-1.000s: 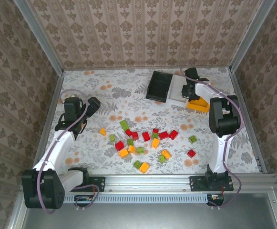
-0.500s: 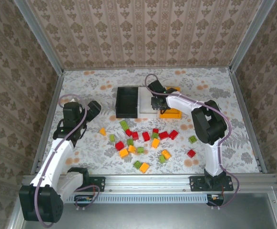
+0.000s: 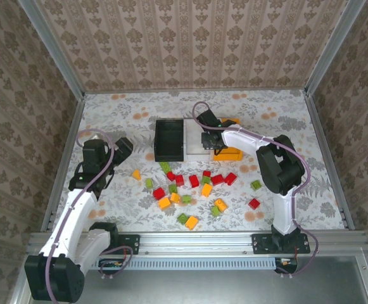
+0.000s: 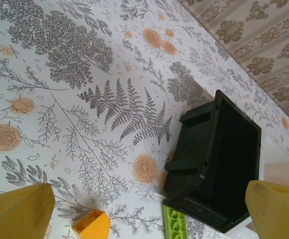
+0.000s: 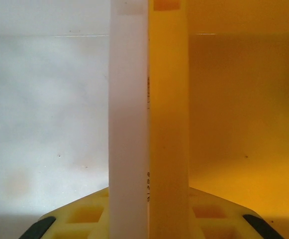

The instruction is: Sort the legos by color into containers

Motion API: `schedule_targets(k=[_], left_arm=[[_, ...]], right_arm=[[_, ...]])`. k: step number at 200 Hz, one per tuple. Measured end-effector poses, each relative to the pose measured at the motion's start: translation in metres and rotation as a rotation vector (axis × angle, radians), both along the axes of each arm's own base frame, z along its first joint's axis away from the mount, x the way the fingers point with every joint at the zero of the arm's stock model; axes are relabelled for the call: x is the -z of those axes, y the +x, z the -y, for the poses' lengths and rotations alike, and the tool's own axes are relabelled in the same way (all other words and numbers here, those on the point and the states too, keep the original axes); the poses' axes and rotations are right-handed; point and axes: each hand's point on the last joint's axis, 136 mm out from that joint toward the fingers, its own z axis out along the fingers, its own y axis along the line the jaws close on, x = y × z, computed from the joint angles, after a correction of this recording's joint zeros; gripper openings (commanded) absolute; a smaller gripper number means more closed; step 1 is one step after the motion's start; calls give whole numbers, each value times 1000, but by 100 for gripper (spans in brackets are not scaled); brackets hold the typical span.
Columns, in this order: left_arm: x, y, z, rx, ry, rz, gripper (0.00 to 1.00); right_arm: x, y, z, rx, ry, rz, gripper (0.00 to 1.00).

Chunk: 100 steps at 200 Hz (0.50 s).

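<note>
Setting: a floral-print table boxed in by damask-papered walls, with both arms reaching out from the near rail.
Bins: the containers sit as one joined row at mid-table, just beyond the brick scatter. The black bin is on the left, the white bin in the middle and the orange bin on the right.
Right arm: the right gripper is down on the row, right where white meets orange. In the wrist view its fingers straddle the two adjoining walls, white and orange pressed side by side, clamped between them.
Left arm: the left gripper hangs over bare cloth on the left side, well apart from the row, its jaws spread wide with nothing between them.
Bricks: the legos lie loose on the cloth nearer than the bins, a mix of red, green and orange clustered at centre.
Stragglers: an orange brick lies off to the left of the cluster. A green brick and a red brick lie off to the right.
Left wrist view: one lime green lego lies just beside the black bin's near corner.
</note>
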Motion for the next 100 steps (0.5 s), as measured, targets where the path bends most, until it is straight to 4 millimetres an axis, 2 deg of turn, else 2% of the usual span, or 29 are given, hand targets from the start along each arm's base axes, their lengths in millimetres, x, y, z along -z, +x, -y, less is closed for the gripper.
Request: schedule_targets(k=[25, 46, 68, 100], left_arm=[[2, -1, 0, 0, 1, -7, 100], [2, -2, 0, 1, 1, -11, 100], [4, -2, 1, 5, -1, -18, 100], [2, -3, 5, 24, -10, -21, 100]], right_arm=[[0, -1, 0, 0, 5, 2, 39], [-3, -2, 1, -5, 10, 5, 57], [-20, 0, -2, -6, 34, 45, 69], [-58, -11, -4, -21, 82, 124, 73]])
